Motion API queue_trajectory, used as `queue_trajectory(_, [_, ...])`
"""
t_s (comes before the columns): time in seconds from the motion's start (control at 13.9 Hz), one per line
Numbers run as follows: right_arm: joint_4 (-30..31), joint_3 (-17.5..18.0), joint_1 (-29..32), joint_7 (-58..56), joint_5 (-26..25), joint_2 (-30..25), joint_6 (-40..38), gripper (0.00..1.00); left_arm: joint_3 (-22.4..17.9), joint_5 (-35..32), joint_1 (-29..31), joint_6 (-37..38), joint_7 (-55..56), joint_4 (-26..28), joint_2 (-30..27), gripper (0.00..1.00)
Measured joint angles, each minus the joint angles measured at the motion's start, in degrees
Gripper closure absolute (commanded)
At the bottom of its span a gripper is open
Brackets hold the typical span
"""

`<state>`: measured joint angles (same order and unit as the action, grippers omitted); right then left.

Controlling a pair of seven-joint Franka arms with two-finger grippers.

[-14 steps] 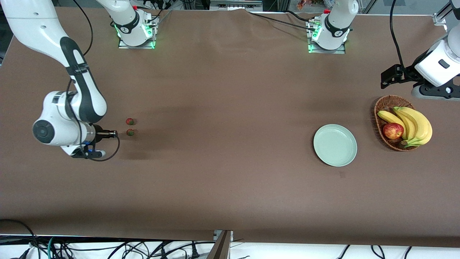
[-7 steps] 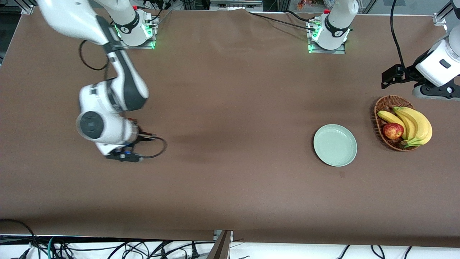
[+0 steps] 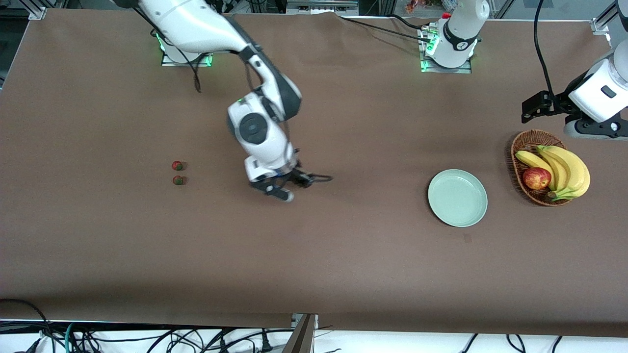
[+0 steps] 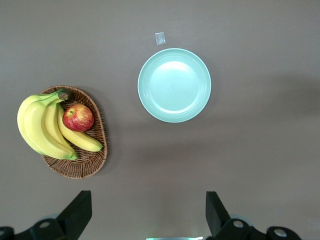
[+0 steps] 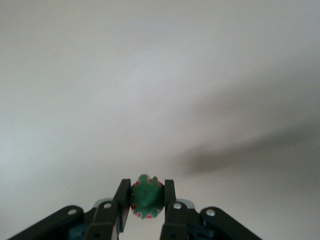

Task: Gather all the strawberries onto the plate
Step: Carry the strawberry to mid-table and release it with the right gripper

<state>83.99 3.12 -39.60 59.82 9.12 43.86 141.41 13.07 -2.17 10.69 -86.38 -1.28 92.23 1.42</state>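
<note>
Right gripper [image 3: 294, 182], frame centre, fingers clamped on a strawberry [image 5: 146, 197] above the surface; two strawberries [image 3: 177, 165] lie centre-left; plate [image 3: 457, 197], centre-right, empty; left gripper [image 4: 147, 215] waits, fingers apart; carry level, release low over the plate.

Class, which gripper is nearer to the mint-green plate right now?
Left. The left gripper hangs open above the wicker basket, beside the plate. The right gripper, shut on a strawberry, is over mid-table, toward the right arm's end.
</note>
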Motion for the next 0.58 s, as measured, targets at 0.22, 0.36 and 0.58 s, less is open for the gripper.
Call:
queue_trajectory(0.22, [-3.6, -0.2, -6.2, 5.5, 0.0, 5.7, 5.0, 0.83, 0.0, 0.0, 0.0, -0.4, 0.0, 0.0, 0.7, 0.00])
queue_trajectory(0.36, [-4.6, -0.2, -7.8, 6.6, 0.0, 8.0, 7.9, 0.00, 0.0, 0.0, 0.0, -1.5, 0.0, 0.0, 1.5, 0.00])
queue_trajectory(0.58, [-6.0, -1.2, -7.7, 6.6, 0.0, 8.6, 8.5, 0.00, 0.2, 0.0, -0.1, -3.7, 0.0, 0.0, 3.5, 0.00])
